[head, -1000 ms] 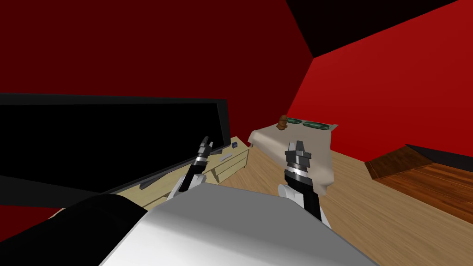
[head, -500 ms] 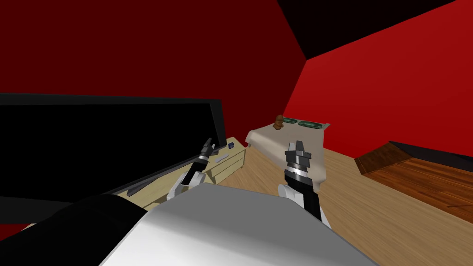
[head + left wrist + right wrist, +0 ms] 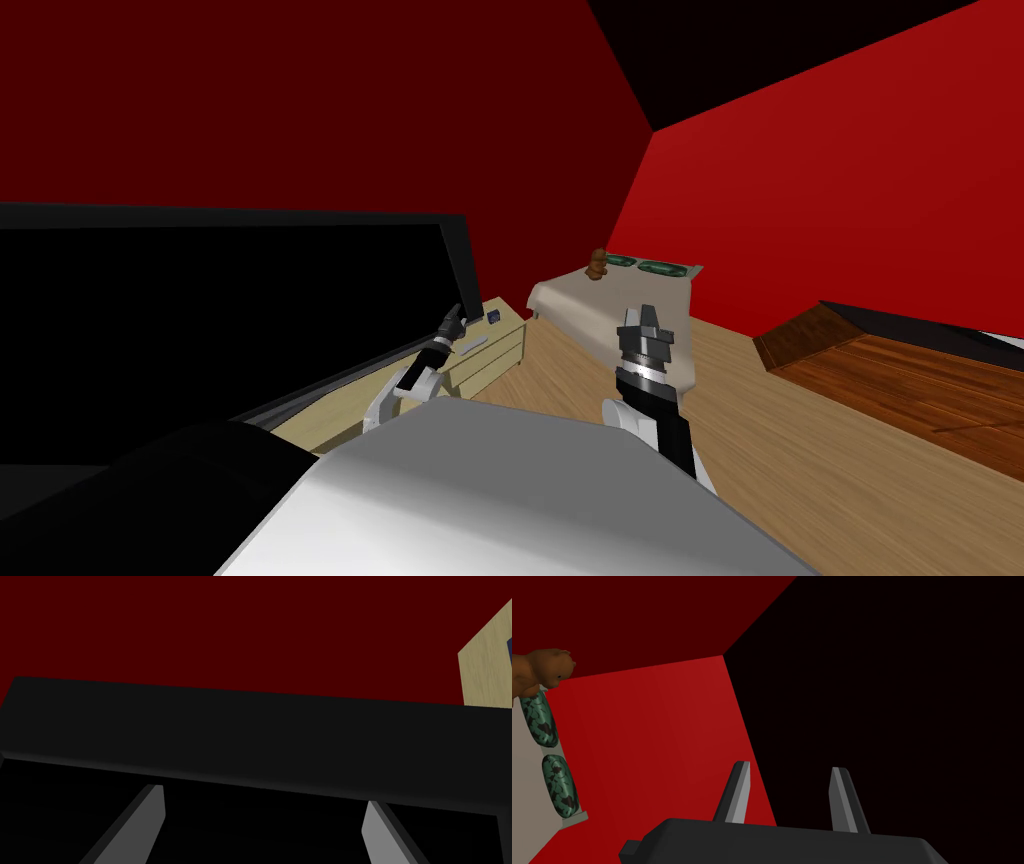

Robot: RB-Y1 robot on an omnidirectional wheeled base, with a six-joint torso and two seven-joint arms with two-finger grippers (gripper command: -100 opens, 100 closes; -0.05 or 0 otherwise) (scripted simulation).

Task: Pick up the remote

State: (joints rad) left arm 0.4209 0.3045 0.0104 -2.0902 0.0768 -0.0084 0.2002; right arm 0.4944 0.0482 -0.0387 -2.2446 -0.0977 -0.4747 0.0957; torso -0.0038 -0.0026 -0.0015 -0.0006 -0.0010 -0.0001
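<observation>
Red walls, TV (image 3: 200, 300) on pale wood tabletop (image 3: 505, 328). Left claw (image 3: 452, 322) open at TV's corner; grey remote (image 3: 476, 345) lies just beside it. Right claw (image 3: 645, 316) parted, empty, well apart.

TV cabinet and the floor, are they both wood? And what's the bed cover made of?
The TV cabinet looks like pale wood, matte, with faint grain. The floor looks like wood too, a warmer brown, with long streaks like boards. The bed cover is plain beige and hangs over the bed's edge, so it is probably cloth, though no weave shows.
</observation>
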